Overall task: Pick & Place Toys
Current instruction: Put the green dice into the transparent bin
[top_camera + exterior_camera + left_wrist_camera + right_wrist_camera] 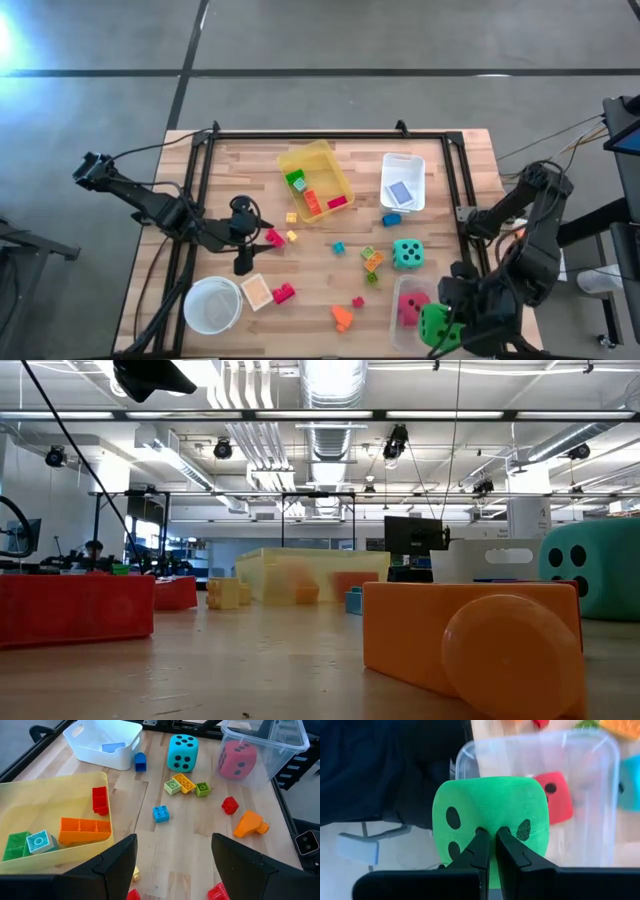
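My right gripper (490,845) is shut on the green black-dotted die (490,825), which shows at the table's near right corner (437,325), beside the clear bin (400,285). A pink-red die (410,308) lies in that bin. The teal die (407,253) rests on the wood just beyond it. Small blocks lie scattered mid-table, among them a red one (284,292) and an orange one (342,317). My left gripper (172,870) hangs open over the table's left half (243,260), with nothing between its fingers. My right gripper pinches the green die's soft dotted face (490,831) between its two fingertips, which stand almost together. The face puckers in at the pinch. The fingers slant down at the die from above. The die is lifted clear, by the clear bin's near end.
A yellow bin (315,180) holding several blocks and a white bin (402,182) stand toward the far edge. A round white bowl (212,305) sits at the near left. A black frame (300,134) rims the table.
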{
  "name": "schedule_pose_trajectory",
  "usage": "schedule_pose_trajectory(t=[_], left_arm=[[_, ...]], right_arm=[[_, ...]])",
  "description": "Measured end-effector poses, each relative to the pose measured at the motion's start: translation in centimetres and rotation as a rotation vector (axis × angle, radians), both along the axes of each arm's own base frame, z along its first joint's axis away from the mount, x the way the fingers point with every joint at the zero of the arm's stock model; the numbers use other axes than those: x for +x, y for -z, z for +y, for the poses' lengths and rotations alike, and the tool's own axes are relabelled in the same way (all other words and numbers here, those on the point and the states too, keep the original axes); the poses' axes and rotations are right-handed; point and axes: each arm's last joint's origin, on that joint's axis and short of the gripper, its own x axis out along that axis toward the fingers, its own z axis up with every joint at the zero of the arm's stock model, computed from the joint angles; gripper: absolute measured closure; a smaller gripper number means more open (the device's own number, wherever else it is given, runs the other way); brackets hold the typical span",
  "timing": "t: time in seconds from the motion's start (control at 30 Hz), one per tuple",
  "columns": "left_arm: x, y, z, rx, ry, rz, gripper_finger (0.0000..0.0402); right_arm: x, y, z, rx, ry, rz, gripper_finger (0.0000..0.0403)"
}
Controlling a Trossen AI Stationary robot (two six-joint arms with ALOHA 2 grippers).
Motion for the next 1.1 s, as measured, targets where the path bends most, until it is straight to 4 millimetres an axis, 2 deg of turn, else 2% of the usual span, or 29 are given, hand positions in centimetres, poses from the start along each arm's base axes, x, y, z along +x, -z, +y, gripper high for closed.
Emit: schedule_pose_trajectory(t=[0.23,0.43,0.57,0.7,0.97,1.1], left_arm=[[0.0,0.0,0.0,-0.006,-0.004,-0.001,0.0144],[0.0,0.0,0.0,-0.006,-0.004,-0.001,0.0144],[0.0,0.0,0.0,-0.006,-0.004,-0.001,0.0144],[0.0,0.0,0.0,-0.015,-0.010,-0.002,0.0144],[0.0,0.0,0.0,-0.022,-0.014,-0.003,0.0144],[0.0,0.0,0.0,-0.021,-0.014,-0.003,0.0144]], right_arm=[[0.5,2.7,2.6,-0.046,0.014,0.133,0.0395],[1.4,6.3,5.0,-0.128,-0.023,0.289,0.0395],[1.7,8.1,5.7,-0.201,-0.028,0.364,0.0395],[1.8,8.8,6.0,-0.219,-0.034,0.387,0.0395],[1.8,8.9,6.1,-0.221,-0.022,0.387,0.0395],[2.0,9.9,6.4,-0.244,-0.022,0.401,0.0395]])
